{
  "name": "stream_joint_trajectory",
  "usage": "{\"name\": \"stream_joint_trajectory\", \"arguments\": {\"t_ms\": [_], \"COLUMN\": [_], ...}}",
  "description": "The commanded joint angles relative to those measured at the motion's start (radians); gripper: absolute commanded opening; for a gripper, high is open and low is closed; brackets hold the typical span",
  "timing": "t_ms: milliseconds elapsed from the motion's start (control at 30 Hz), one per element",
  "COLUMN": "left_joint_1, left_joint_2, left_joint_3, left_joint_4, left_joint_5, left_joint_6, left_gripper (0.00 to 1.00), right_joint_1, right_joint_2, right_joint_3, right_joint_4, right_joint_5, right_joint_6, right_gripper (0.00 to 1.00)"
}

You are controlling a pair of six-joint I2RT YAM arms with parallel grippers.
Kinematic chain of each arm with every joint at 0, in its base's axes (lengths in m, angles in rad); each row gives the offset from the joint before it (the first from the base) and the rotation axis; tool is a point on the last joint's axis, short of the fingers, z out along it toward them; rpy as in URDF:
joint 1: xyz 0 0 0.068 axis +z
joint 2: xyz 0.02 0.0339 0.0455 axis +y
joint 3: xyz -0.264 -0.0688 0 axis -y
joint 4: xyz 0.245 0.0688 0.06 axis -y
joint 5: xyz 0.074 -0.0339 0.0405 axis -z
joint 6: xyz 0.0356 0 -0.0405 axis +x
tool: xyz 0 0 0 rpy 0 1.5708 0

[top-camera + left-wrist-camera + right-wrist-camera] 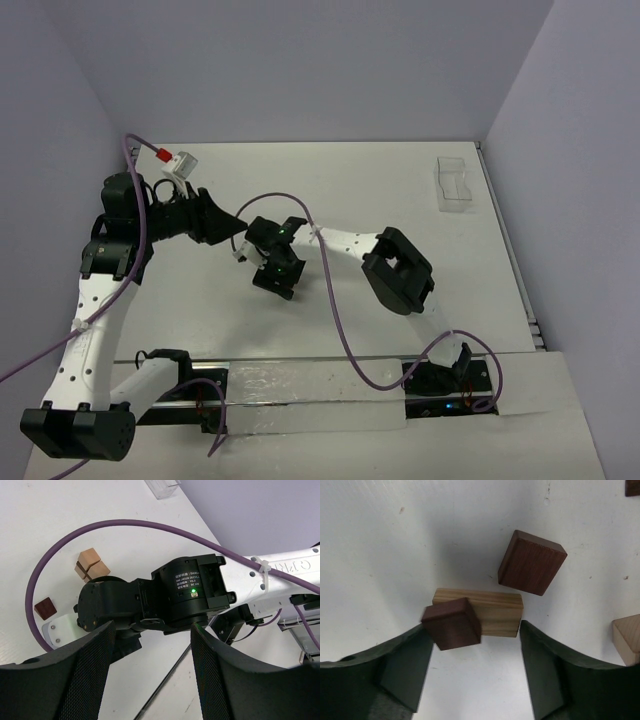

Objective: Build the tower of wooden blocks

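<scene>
In the right wrist view my right gripper [476,641] is open over loose wood blocks. A dark brown cube [452,623], blurred, overlaps the left end of a flat tan block [495,611] and touches my left finger [405,665]. A second brown block [531,561] lies just beyond, and a tan block [627,637] sits at the right edge. In the left wrist view my left gripper [152,672] is open and empty, close behind the right wrist [195,587]. Tan cubes [90,565] and a brown cube [45,608] lie beyond. No upright tower shows. From above, both grippers [232,226] [273,278] hide the blocks.
A clear plastic tray [455,183] stands at the back right, also at the top of the left wrist view [162,486]. A purple cable [335,300] loops over the table between the arms. A white wrist camera with a red plug is mounted on my left arm.
</scene>
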Motion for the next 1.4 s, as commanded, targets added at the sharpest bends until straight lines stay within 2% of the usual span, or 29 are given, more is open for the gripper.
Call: {"name": "stream_joint_trajectory", "arguments": {"t_ms": [0,267,400,467,600,833,1067,1167,1367], "left_joint_1": [0.012,0.022,0.030,0.031,0.034,0.040,0.045,0.048,0.061], "left_joint_2": [-0.009,-0.019,-0.016,-0.014,-0.008,0.004,0.012,0.020,0.035], "left_joint_3": [0.031,0.029,0.038,0.042,0.048,0.026,0.061,0.062,0.090], "left_joint_4": [0.039,0.033,0.046,0.050,0.044,0.076,0.007,0.007,0.062], "left_joint_5": [0.017,0.015,0.018,0.019,0.012,0.022,0.017,0.041,0.110], "left_joint_6": [-0.004,-0.001,-0.015,-0.018,-0.015,-0.053,-0.015,-0.017,-0.036], "left_gripper": [0.68,0.67,0.68,0.68,0.70,0.75,0.82,0.83,0.81], "right_joint_1": [-0.003,0.008,0.010,0.015,0.016,0.034,0.033,0.026,-0.062], "right_joint_2": [0.018,0.026,0.064,0.064,0.025,0.050,-0.116,-0.176,-0.318], "right_joint_3": [0.074,0.200,0.382,0.357,0.135,0.220,0.159,0.146,0.089], "right_joint_4": [-0.068,-0.238,-0.333,-0.333,-0.265,-0.321,-0.289,-0.277,-0.213], "right_joint_5": [-0.029,-0.003,0.028,0.019,0.054,0.055,0.032,0.037,-0.006], "right_joint_6": [-0.034,-0.100,-0.111,-0.113,-0.138,-0.152,-0.200,-0.249,-0.392], "right_gripper": [0.70,0.56,0.52,0.52,0.48,0.47,0.47,0.47,0.47]}}
